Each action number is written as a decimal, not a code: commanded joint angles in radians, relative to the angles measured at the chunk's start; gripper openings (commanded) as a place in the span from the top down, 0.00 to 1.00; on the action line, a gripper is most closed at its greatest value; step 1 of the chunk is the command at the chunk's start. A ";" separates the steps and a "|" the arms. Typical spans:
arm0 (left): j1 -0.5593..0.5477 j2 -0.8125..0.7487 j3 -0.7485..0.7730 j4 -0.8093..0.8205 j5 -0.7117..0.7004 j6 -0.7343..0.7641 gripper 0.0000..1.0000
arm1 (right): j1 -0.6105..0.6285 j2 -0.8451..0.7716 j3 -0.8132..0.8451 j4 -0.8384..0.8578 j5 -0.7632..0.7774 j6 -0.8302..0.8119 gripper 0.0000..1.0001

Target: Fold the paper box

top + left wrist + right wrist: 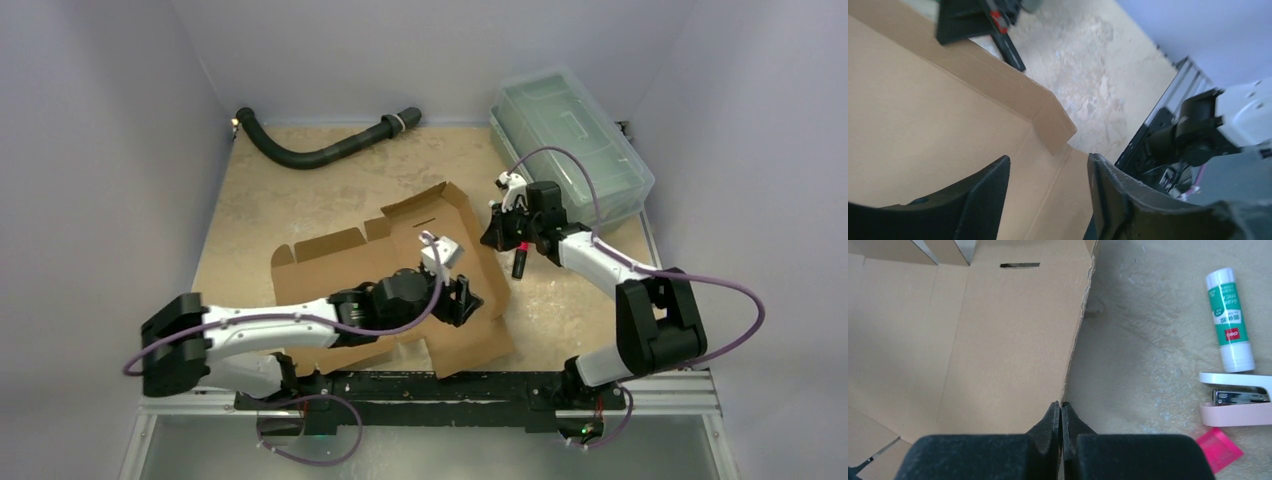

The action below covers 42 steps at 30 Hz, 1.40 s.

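Right fingers [1052,421] pressed together at the side edge of the paper box [998,340], in the middle of the tabletop [290,200], left fingers [988,195] parted over its base, I'm raising a wall, I judge; next comes creasing it upright.

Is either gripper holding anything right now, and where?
The right gripper pinches the paper box at its side edge; the left gripper is open over it, holding nothing.

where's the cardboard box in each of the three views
top external: the paper box lies mid-picture.
left wrist: the box fills the left side and the bottom.
right wrist: the box covers the left half, top to bottom.
shared landmark: the mottled beige table, bare just right of the box's edge in every view.
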 commanded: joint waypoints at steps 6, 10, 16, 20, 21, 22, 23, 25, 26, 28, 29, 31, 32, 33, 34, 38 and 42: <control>0.279 -0.397 -0.136 -0.177 0.049 0.014 0.26 | -0.008 -0.078 0.041 0.036 0.025 -0.047 1.00; 0.405 -0.427 -0.116 -0.229 0.102 0.087 0.22 | -0.009 -0.080 0.040 0.038 0.036 -0.050 1.00; 0.663 -0.252 0.034 -0.271 0.413 0.172 0.21 | -0.019 -0.083 0.040 0.037 0.041 -0.059 1.00; 0.790 -0.064 0.166 -0.286 0.571 0.227 0.22 | -0.026 -0.084 0.041 0.034 0.033 -0.067 1.00; 0.810 -0.025 0.208 -0.298 0.598 0.241 0.22 | -0.027 -0.084 0.042 0.033 0.031 -0.069 1.00; 0.824 0.012 0.249 -0.313 0.616 0.267 0.22 | -0.027 -0.084 0.043 0.033 0.029 -0.070 1.00; 0.831 0.040 0.288 -0.333 0.618 0.298 0.22 | -0.028 -0.083 0.043 0.032 0.027 -0.072 1.00; 0.837 0.093 0.355 -0.391 0.600 0.370 0.22 | -0.027 -0.083 0.044 0.032 0.025 -0.074 1.00; 0.837 0.116 0.383 -0.413 0.584 0.402 0.22 | -0.027 -0.083 0.043 0.032 0.024 -0.075 1.00; 0.837 0.157 0.416 -0.443 0.556 0.458 0.22 | -0.028 -0.084 0.044 0.031 0.024 -0.079 1.00; 0.837 0.175 0.422 -0.444 0.547 0.478 0.22 | -0.028 -0.083 0.047 0.030 0.022 -0.082 1.00; 0.837 0.209 0.426 -0.430 0.528 0.517 0.28 | -0.028 -0.080 0.049 0.026 0.017 -0.083 1.00; 0.837 0.223 0.424 -0.413 0.525 0.535 0.29 | -0.027 -0.078 0.050 0.023 0.014 -0.097 1.00; 0.837 0.233 0.419 -0.395 0.519 0.557 0.30 | -0.029 -0.077 0.051 0.020 0.010 -0.114 1.00; 0.837 0.241 0.418 -0.378 0.515 0.583 0.30 | -0.028 -0.077 0.052 0.017 0.006 -0.121 1.00; 0.837 0.271 0.418 -0.328 0.524 0.632 0.30 | -0.027 -0.077 0.055 0.010 -0.014 -0.141 1.00; 0.837 0.273 0.382 -0.277 0.536 0.640 0.30 | -0.028 -0.067 0.059 0.001 -0.032 -0.159 1.00</control>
